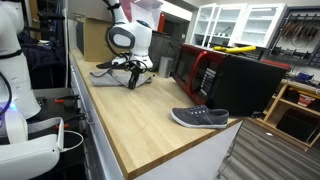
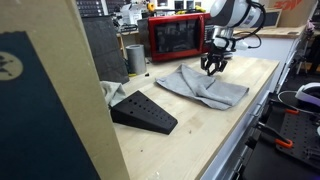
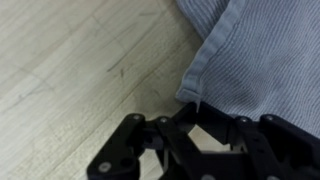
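Fingers [image 2: 210, 68] hang tips-down over the grey cloth [image 2: 200, 88], at the cloth's end nearest the red microwave [image 2: 178, 37]. In the wrist view the fingers [image 3: 130, 155] are nearly shut, most likely gripping a thin bit of cloth. The cloth [image 3: 260, 50] fills the top right there. Its hemmed corner is right at the fingers and probably gripped, though dark linkage and blur make that grip hard to read.

Edges and room:
- The cloth lies flat on the desk [image 2: 215, 135], and one fold runs close to the desk's long edge.
- A black wedge [image 2: 145, 112] sits near the cloth's other end, apart from it.
- A grey can [image 2: 135, 58] stands behind the cloth, just beside the microwave.
- In an exterior view, a long bare run of desk [image 1: 150, 120] separates the cloth [image 1: 118, 70] from a grey shoe [image 1: 200, 118], which lies close to the desk's end.
- A black box [image 1: 245, 82] next to the microwave [image 1: 205, 68] closes off that side of the desk.

Hidden or unclear:
- A cardboard panel [image 2: 45, 100] blocks a large part of an exterior view, including the desk behind it. A pale scrap shows at its edge, and it's unclear whether that is the same cloth.
- The wrist view cuts the fingers off at the bottom of the frame.
- In an exterior view the fingers [image 1: 128, 72] are small and dark against the cloth, so their spread can't be read there.
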Robot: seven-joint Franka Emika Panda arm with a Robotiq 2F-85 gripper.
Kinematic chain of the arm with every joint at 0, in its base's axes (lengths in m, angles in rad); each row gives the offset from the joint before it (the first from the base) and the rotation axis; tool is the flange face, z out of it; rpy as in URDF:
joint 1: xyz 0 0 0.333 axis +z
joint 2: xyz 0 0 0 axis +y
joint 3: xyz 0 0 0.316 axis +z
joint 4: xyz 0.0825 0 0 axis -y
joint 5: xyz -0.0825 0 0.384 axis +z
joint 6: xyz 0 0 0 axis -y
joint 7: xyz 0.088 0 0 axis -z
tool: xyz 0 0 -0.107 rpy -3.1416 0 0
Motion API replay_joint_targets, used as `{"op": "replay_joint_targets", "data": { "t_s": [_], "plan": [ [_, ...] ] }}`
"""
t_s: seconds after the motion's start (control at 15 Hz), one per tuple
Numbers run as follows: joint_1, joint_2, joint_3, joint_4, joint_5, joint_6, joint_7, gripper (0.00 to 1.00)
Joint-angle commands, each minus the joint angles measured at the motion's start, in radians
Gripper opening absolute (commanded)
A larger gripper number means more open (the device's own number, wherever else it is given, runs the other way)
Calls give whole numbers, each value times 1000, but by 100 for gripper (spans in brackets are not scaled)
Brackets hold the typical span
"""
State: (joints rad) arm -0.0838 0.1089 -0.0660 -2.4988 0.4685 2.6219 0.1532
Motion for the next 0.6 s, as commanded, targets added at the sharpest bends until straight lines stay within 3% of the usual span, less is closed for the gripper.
{"op": "replay_joint_targets", "data": {
  "t_s": [0.0, 0.53],
  "plan": [
    [-6, -5, 19, -5, 46, -30, -66, 3],
    [24, -172, 44, -27, 60, -28, -66, 3]
  ]
}}
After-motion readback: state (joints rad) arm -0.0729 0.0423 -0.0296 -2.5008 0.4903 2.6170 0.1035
